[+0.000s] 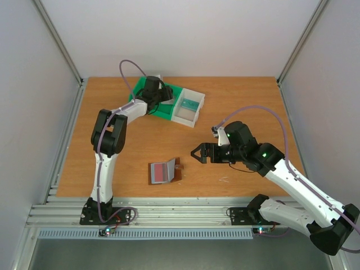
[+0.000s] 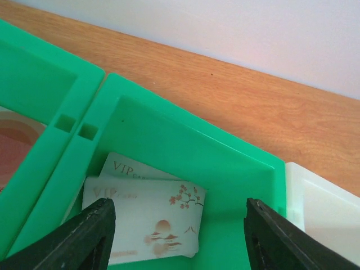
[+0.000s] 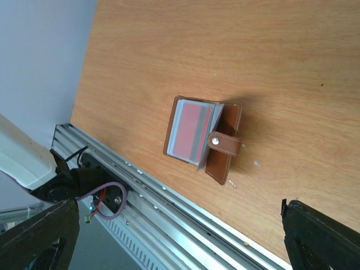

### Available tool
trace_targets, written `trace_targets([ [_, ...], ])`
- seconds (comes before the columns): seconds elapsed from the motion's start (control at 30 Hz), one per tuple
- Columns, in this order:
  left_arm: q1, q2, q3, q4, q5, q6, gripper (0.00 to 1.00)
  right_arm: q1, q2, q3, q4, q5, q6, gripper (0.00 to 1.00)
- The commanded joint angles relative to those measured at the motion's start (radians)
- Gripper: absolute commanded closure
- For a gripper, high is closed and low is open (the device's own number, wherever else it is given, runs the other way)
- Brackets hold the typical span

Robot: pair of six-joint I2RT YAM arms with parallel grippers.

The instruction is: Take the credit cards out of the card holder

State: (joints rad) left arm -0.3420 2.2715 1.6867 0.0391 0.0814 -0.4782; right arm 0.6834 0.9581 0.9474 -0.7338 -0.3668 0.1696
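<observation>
The brown card holder (image 1: 165, 171) lies open near the table's front edge, and it also shows in the right wrist view (image 3: 224, 147). A red card (image 3: 191, 132) sits in its grey-blue pocket, and the tab with a snap lies across the right flap. My right gripper (image 1: 197, 153) is open and empty, hovering just right of the card holder and above it (image 3: 177, 242). My left gripper (image 1: 157, 97) is open over the green bin (image 2: 169, 140). Two pale VIP cards (image 2: 147, 218) lie loose in that bin between the open fingers (image 2: 84, 236), which grip nothing.
A white bin (image 1: 187, 108) stands against the green bin's right side at the back of the table; its edge shows in the left wrist view (image 2: 320, 202). An aluminium rail (image 1: 169, 211) runs along the near edge, close to the card holder.
</observation>
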Motion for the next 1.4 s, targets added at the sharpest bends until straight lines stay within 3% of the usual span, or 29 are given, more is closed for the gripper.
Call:
trace_targets([
  [0.0,-0.002,-0.086,0.042,-0.023,0.018,0.013,0.34,-0.005,-0.021,0.027,-0.009,0.004,0.026,0.01],
  [0.13,-0.002,-0.11,0.081,-0.117,0.033,0.019,0.3,-0.004,-0.036,0.013,-0.002,-0.013,0.039,0.01],
  [0.37,-0.002,-0.212,0.068,-0.216,0.065,0.025,0.31,-0.004,-0.069,-0.003,-0.013,0.01,0.056,0.02],
  [0.57,-0.001,-0.4,-0.024,-0.422,0.035,-0.003,0.33,-0.004,-0.052,0.013,-0.064,0.041,0.07,0.01],
  [0.73,-0.002,-0.564,-0.167,-0.549,0.104,0.008,0.33,-0.003,0.004,-0.014,-0.029,-0.022,0.089,0.03],
  [0.97,-0.003,-0.759,-0.382,-0.713,0.192,0.031,0.35,0.018,0.081,-0.082,0.099,-0.106,0.125,0.19],
  [1.2,-0.003,-0.924,-0.612,-0.81,0.304,0.06,0.49,0.087,0.189,-0.073,0.188,-0.092,0.153,0.58],
  [1.37,-0.005,-1.019,-0.77,-0.787,0.325,0.001,0.52,0.173,0.293,-0.049,0.291,-0.077,0.198,0.67],
])
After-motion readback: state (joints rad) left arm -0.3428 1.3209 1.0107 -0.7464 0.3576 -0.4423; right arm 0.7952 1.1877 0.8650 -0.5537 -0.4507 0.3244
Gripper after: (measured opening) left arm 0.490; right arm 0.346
